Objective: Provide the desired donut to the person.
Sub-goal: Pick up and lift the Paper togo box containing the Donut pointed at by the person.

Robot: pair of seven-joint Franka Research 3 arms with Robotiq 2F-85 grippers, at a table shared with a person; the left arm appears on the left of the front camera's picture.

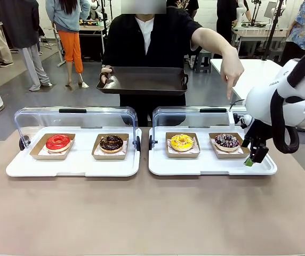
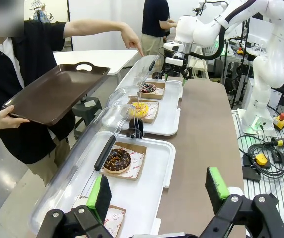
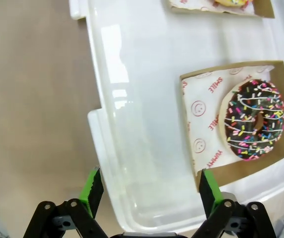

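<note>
Brown bench (image 1: 152,213) runs across in front of me with two white trays on it, and the person (image 1: 147,48) on the far side holds a dark serving tray (image 1: 144,80) in one hand while the other hand (image 1: 231,69) points down at the sprinkled chocolate donut (image 1: 226,141). That donut sits in its paper-lined cardboard boat (image 3: 199,129) at the outer end of the right tray (image 1: 211,168), under a raised clear lid (image 1: 190,114). My worry is the approach. My right pincer (image 1: 251,159) hangs over the tray's front corner, beside the boat and not above the donut. If I dropped from here I judge I would catch the tray rim or fold the boat's wall. Squeezing the donut itself would likely smear the icing, so the boat looks like the safer hold. The pointing hand hangs above the donut, so rising or reaching in carelessly could strike it. The yellow donut (image 1: 182,142) lies just beside, and drifting inward could fetch the wrong one. My right pincer is spread wide, holding nothing and touching nothing. My left pincer (image 2: 158,191) is likewise spread and empty, off beyond the outer end of the other tray.
</note>
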